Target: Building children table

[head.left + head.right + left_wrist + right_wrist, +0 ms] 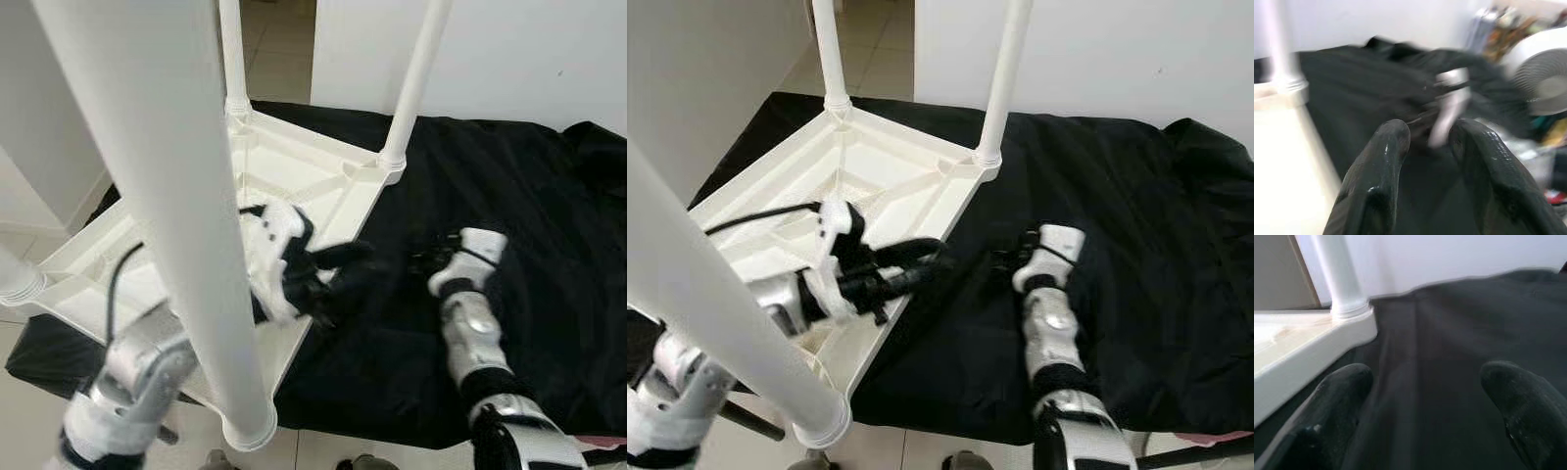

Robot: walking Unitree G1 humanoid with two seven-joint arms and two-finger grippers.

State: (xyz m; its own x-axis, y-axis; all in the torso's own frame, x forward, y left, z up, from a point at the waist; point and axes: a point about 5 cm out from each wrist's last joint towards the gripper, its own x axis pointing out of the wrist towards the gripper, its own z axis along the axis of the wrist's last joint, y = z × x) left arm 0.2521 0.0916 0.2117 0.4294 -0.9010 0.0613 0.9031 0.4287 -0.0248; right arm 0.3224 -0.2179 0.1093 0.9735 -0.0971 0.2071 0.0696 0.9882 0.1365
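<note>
Black cloth [1136,245] underlies the upturned table [882,176] (legs fitted); both empty grippers, left [921,264] and right [1004,257], spread, must next flip it.

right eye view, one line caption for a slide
Upturned white table on black cloth, both grippers, left and right, beside its edge.

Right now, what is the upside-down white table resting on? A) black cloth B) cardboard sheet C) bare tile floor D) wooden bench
A: the white table lies top-down with its legs pointing up, on a black cloth spread beneath it and out past its edge under the right gripper.
</note>
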